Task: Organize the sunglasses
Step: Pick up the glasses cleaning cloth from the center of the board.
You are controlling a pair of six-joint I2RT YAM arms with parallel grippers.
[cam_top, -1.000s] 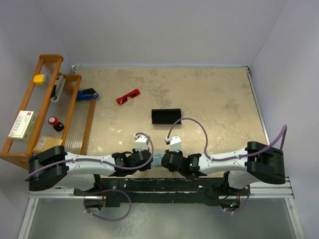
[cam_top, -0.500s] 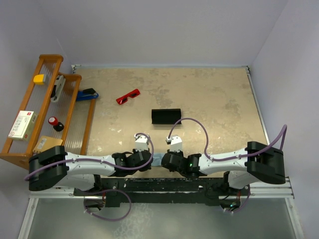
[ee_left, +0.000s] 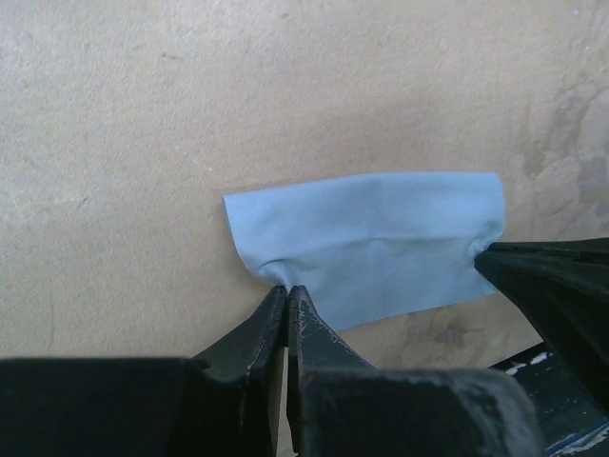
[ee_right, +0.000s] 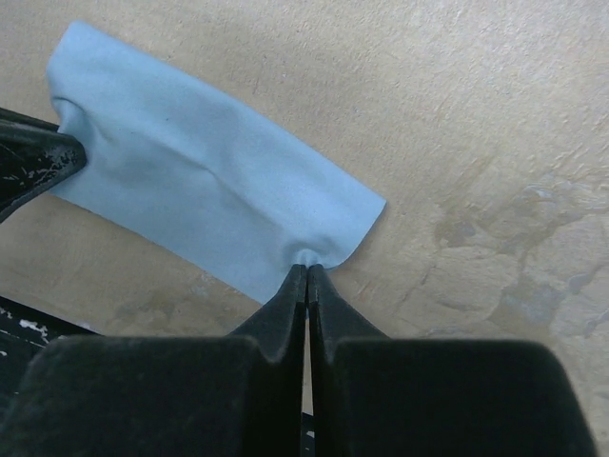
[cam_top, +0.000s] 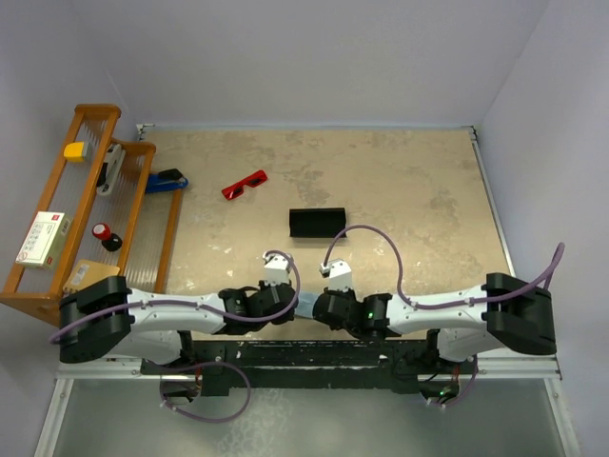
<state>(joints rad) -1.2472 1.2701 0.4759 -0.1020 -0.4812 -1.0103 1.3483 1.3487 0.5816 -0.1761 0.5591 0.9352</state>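
Note:
The red sunglasses [cam_top: 245, 184] lie on the table at the back left, far from both arms. A black case [cam_top: 317, 222] lies near the middle. A light blue cloth [ee_left: 371, 238] lies folded at the near edge, a sliver showing between the arms in the top view [cam_top: 303, 305]. My left gripper [ee_left: 286, 290] is shut on the cloth's left near corner. My right gripper [ee_right: 306, 268] is shut on the right near corner of the cloth [ee_right: 209, 190]. The other gripper's fingertip shows at each wrist view's edge.
A wooden rack [cam_top: 90, 205] stands at the left with a yellow block [cam_top: 73, 150], a white box [cam_top: 43, 238], a small red and black item [cam_top: 105, 233] and a blue item [cam_top: 166, 181]. Walls close the far and side edges.
Both grippers have shifted slightly right, with the cloth held between them. The sunglasses and case have not moved.

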